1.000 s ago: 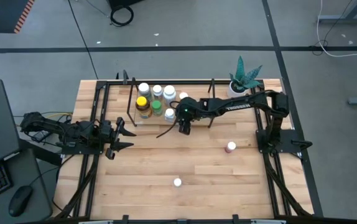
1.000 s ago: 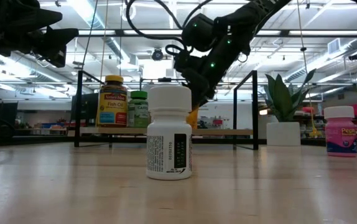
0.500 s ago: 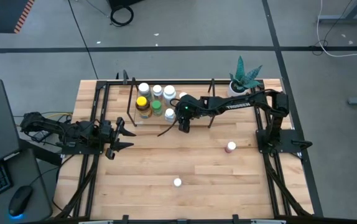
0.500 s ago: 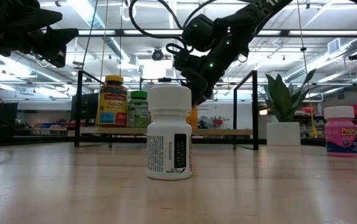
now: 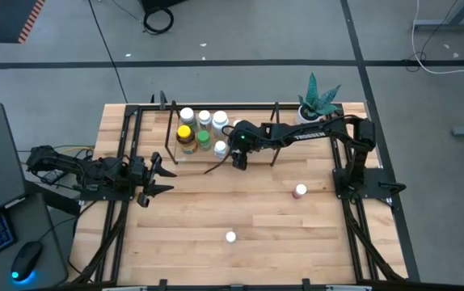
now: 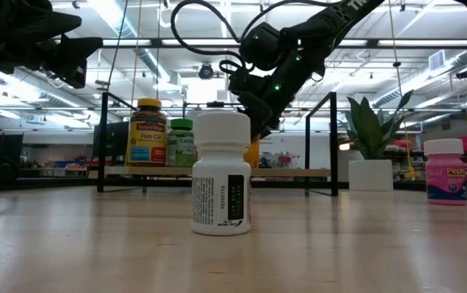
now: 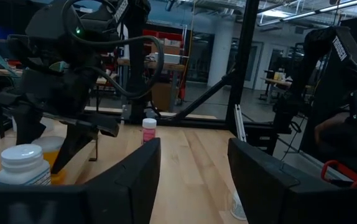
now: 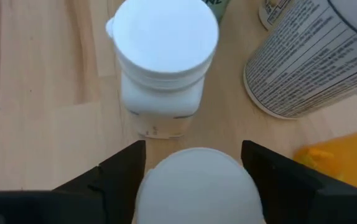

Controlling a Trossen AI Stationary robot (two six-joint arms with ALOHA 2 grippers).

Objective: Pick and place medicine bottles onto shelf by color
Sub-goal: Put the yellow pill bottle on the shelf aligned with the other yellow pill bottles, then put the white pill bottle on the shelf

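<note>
The shelf [image 5: 252,115] stands at the table's far middle, with several medicine bottles upright on it: yellow-capped [image 5: 185,134], green-capped [image 5: 204,139] and white-capped [image 5: 220,121]. My right gripper [image 5: 238,158] hangs over the shelf's near edge, slanting down. It is open, its fingers either side of a white bottle cap [image 8: 194,183] with a thin gap. At the table's left my left gripper [image 5: 161,178] waits, open on nothing. A pink bottle [image 5: 300,191] and a white bottle [image 5: 230,237] stand loose on the table.
A potted plant [image 5: 319,101] stands at the far right corner. Just beyond my right gripper stand another white-capped bottle [image 8: 165,59] and a large labelled bottle [image 8: 309,56]. The shelf's black rods [image 6: 333,142] rise at its corners. Bare tabletop lies between shelf and near edge.
</note>
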